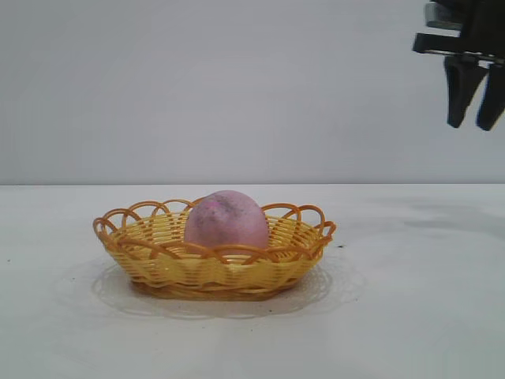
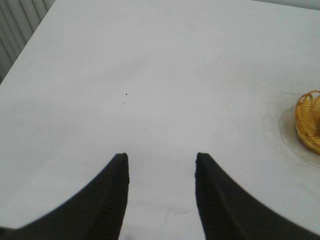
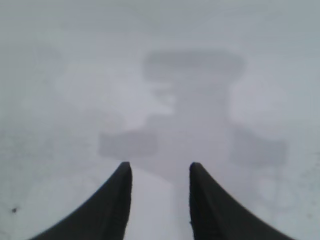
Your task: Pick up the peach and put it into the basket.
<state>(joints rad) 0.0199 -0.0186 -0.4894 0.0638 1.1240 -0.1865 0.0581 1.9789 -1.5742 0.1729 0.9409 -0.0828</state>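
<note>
The dusty-pink peach lies inside the yellow wicker basket with an orange looped rim, on the white table at centre left in the exterior view. A piece of the basket's rim shows at the edge of the left wrist view. My right gripper hangs high at the upper right, well above the table and to the right of the basket, open and empty; it also shows in the right wrist view, open over bare table. My left gripper is open and empty over bare table, away from the basket; it is out of the exterior view.
The white table runs flat around the basket. The right gripper's shadow lies on the table below it. A ribbed wall or blind stands beyond the table's edge in the left wrist view.
</note>
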